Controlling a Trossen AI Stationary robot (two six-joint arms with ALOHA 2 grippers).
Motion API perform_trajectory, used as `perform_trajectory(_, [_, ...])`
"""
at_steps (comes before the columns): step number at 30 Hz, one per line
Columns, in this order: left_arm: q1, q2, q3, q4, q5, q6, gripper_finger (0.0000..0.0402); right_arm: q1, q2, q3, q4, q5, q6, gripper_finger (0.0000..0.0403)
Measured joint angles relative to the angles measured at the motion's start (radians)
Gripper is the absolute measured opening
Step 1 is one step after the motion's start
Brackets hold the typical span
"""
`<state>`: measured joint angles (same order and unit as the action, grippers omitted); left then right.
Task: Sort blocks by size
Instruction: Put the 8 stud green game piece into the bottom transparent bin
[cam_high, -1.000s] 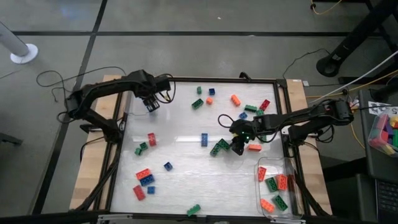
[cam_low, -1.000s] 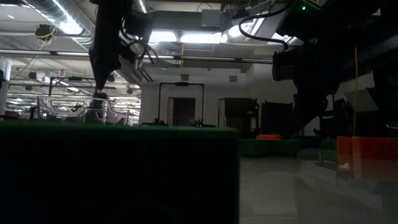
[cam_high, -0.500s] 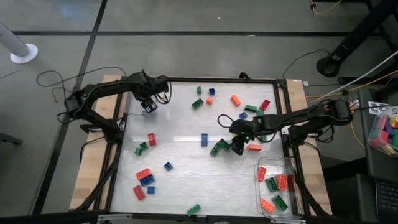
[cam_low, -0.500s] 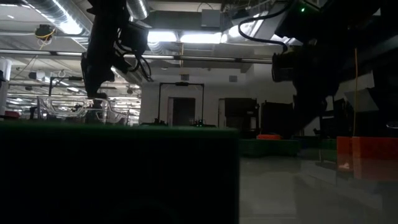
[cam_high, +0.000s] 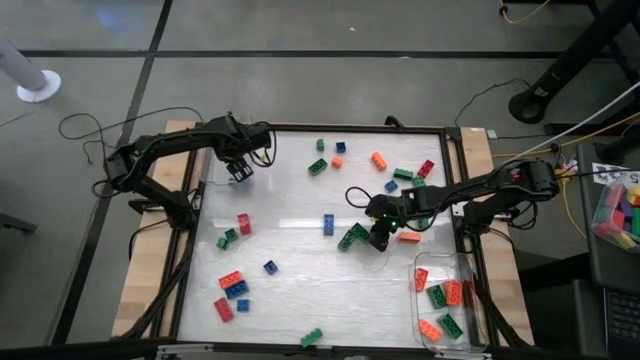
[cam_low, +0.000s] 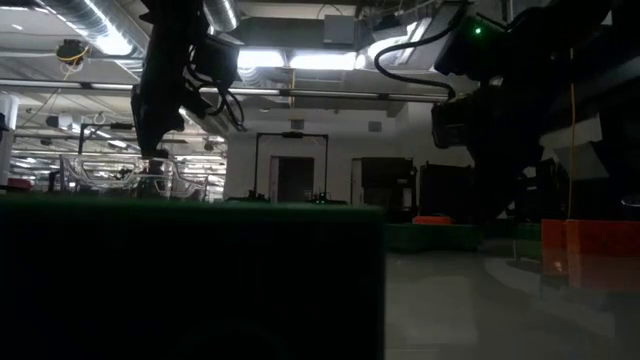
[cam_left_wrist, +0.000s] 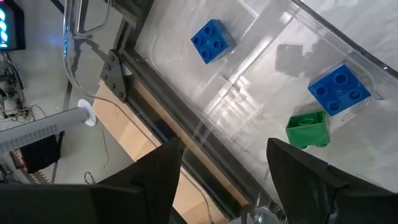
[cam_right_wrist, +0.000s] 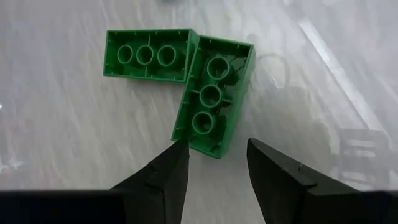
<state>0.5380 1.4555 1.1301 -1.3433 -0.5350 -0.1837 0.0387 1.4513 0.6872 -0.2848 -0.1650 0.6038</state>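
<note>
Two long green blocks lie hollow side up and touch at a corner, right of the table's middle. My right gripper hangs open just over the nearer one's end, with nothing between its fingers. My left gripper is open over a clear container at the table's far left corner. Two small blue blocks and a small green one lie in it. More blocks are scattered over the white table.
A clear tray at the near right holds several long red, green and orange blocks. An orange block lies right of my right gripper. Loose clusters sit far right and near left. A black frame rims the table.
My left gripper has shifted a little toward the table's left edge over the clear container, and in the low view its arm has tipped.
</note>
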Motion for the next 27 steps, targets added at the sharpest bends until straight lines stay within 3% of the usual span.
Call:
perform_trajectory(9, [0.000,0.000,0.000,0.002,0.000,-0.004,0.0224,0.000,0.000,0.000,0.005,0.092,-0.002,0.0161])
perform_trajectory(27, [0.000,0.000,0.000,0.003,0.000,-0.004,0.0224,0.001,0.029,0.000,0.004,0.094,-0.002,0.0161])
